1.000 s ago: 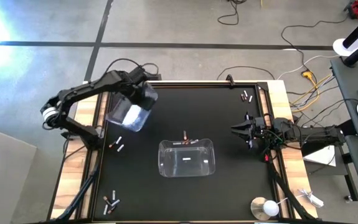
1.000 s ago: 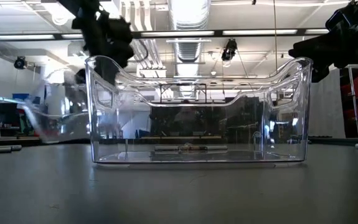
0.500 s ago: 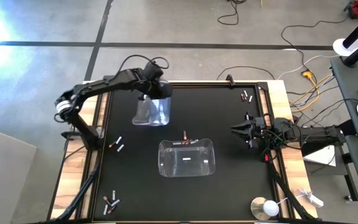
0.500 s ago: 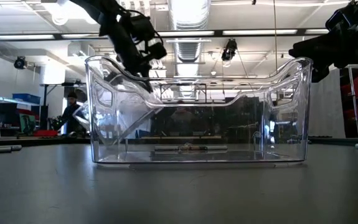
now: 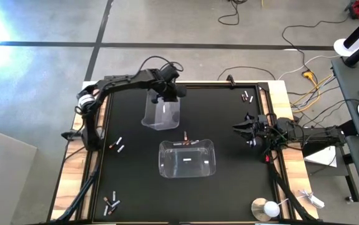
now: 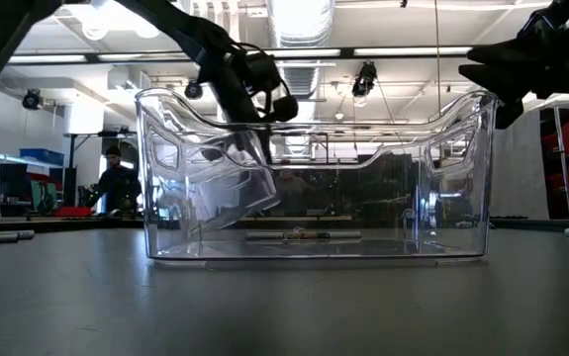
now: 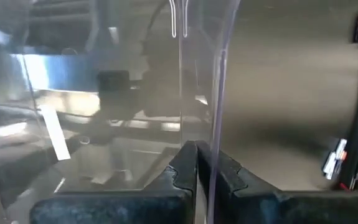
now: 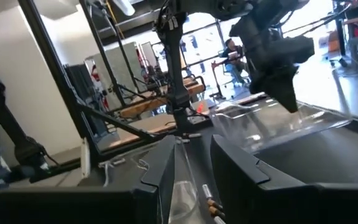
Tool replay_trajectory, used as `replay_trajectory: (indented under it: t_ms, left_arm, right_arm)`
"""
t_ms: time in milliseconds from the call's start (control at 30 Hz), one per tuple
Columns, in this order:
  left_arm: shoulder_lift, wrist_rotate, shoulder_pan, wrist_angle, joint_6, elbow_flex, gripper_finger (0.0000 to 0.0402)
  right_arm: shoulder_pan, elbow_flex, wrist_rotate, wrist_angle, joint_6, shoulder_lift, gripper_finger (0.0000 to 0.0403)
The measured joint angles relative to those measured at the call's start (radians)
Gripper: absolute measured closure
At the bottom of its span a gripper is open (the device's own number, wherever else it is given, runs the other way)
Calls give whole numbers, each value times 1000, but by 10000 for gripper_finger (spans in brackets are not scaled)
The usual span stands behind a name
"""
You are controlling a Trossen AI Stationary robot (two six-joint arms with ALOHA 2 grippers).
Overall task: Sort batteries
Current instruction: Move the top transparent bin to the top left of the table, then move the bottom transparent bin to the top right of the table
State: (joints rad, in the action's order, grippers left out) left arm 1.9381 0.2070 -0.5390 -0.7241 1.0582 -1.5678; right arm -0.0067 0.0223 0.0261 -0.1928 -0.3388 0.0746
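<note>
High view: left pincer point(image 5: 167, 95) is gripping the rim of a small clear bin point(image 5: 161, 114), carrying it just behind the large clear bin point(image 5: 187, 159) at the table point(image 5: 223, 125) centre. Batteries point(image 5: 118, 147) are lying scattered: left of the large bin, some just behind it, more point(image 5: 248, 97) by the far right corner. Right pincer point(image 5: 248, 130) is waiting right of the large bin.

Low view: the small bin point(image 6: 227, 188) is hanging tilted behind the large bin.

Left wrist view: fingers point(image 7: 185, 167) are clamping the clear wall (closed tight).

Right wrist view: fingers point(image 8: 166, 168) are standing slightly parted, holding nothing visible.

Advice: level the small bin before setting it down beside the large one, clear of loose batteries.
</note>
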Motion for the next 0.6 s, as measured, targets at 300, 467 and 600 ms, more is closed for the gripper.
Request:
replay_trajectory:
  t_ms: [300,467,600]
  left_arm:
    - [51,-45,-5,-27,-1,-27,371]
    - [57,-49,-4,-1,-1,-26,322]
    - [57,-49,-4,40,-2,-25,288]
  right_arm:
    - [0,0,18,0,-183,8,329]
    - [0,0,59,-11,-184,15,339]
    - [0,5,121,-8,-197,31,329]
